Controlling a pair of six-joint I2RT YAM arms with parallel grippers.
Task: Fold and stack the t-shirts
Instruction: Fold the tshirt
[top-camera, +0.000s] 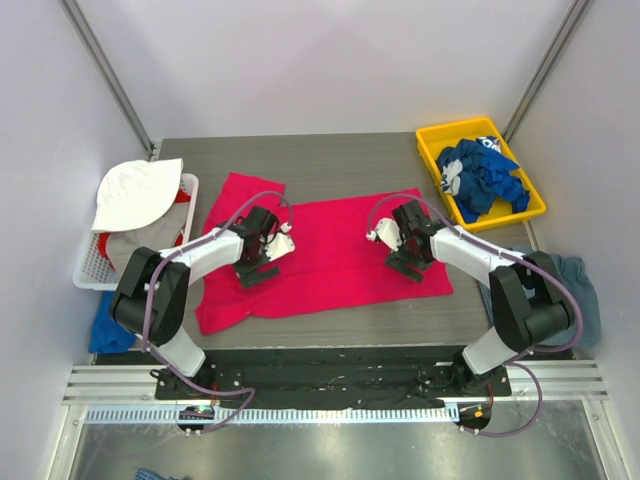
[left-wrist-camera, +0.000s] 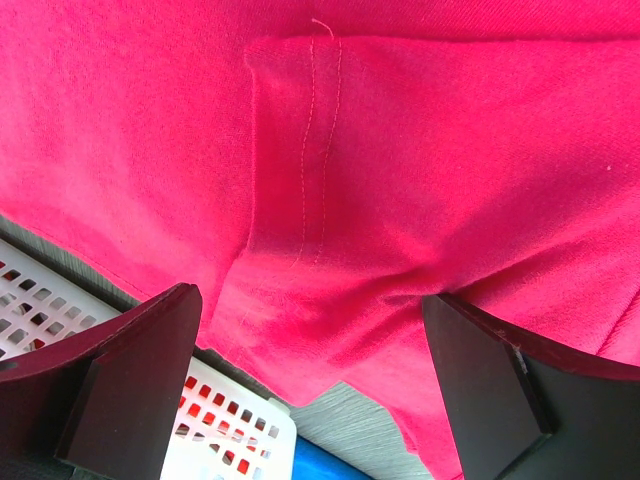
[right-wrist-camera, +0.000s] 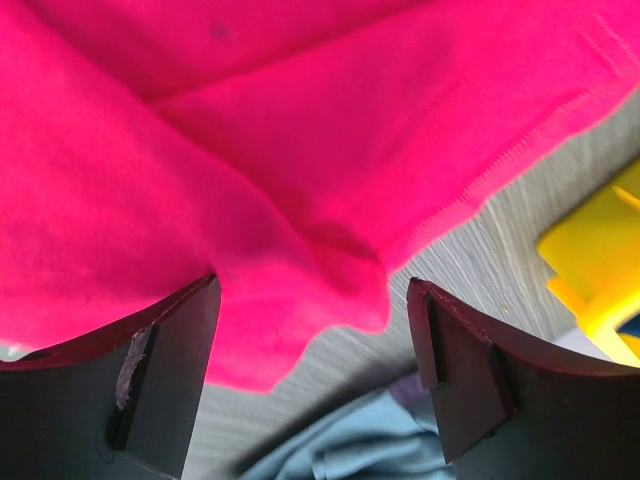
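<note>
**Op:** Where's the pink shirt?

**Me:** The pink shirt lies flat mid table, long axis L–R across it. Its right end is a straight stitched edge that stops short of the table's right side. Its left end is wider: one flap juts toward the table's far edge, another runs down to the near edge. Prob. sleeves, but I see no collar, so I can't tell which end is the neck.

**Op:** Left side?

**Me:** My left gripper is down over the shirt left of table centre, fingers spread wide, nothing pinched. On the wrist cam, cloth w/ a double-stitched seam humps up btw. them.

**Op:** Right?

**Me:** My right gripper is over the shirt right of table centre. Its fingers are also well apart and grip nothing. The wrist cam shows a folded pink corner btw. them, w/ the hem running off diagonally over bare table.

**Op:** The rest?

**Me:** The blue shirts are heaped in the yellow bin at the table's far right corner. The grey-blue shirt is bunched at the table's near right edge. The basket sits at the table's left edge, w/ a white cloth on top.
</note>
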